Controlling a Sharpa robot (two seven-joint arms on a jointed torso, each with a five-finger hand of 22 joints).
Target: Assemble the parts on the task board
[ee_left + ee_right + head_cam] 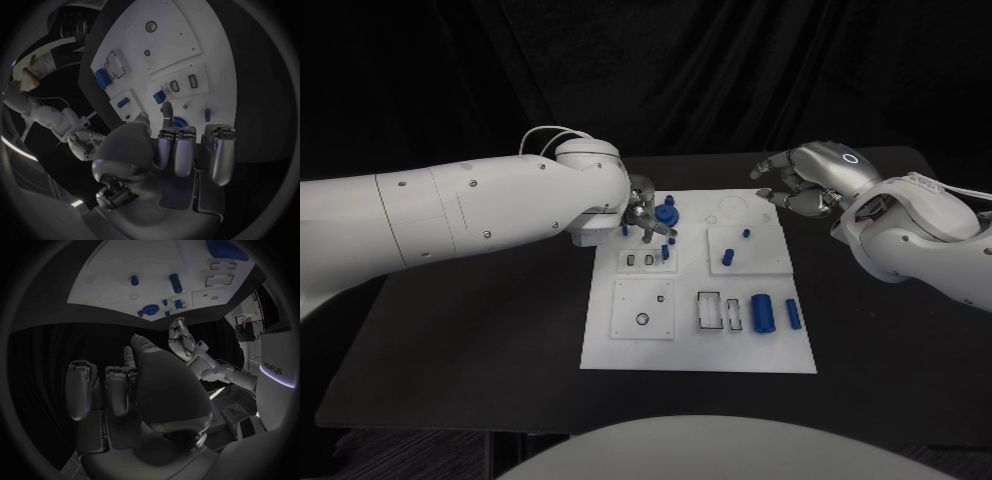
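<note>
Reaching over the far-left part of the task board (697, 350), the left hand (640, 215) has its fingertips (166, 108) hovering near a round blue part (668, 213), at about eleven o'clock on the white plate; they are not touching it. The right hand (800, 182) hovers off the board's far-right corner, near one o'clock, fingers curled in with nothing visibly held. To do this step well, I judge the left hand should keep the round part square to its seat and press straight down, not sideways, since small blue pegs (656, 240) stand close by and could be knocked. The remaining parts lie elsewhere: a large blue cylinder (763, 312) and a slimmer one (793, 314) at about four o'clock, beside empty rectangular slots (710, 311). The board sits mid-tabletop (473, 340). As for writing, "sharpa" (272, 365) reads on the robot's white body in the right wrist view; the board bears no legible label.
</note>
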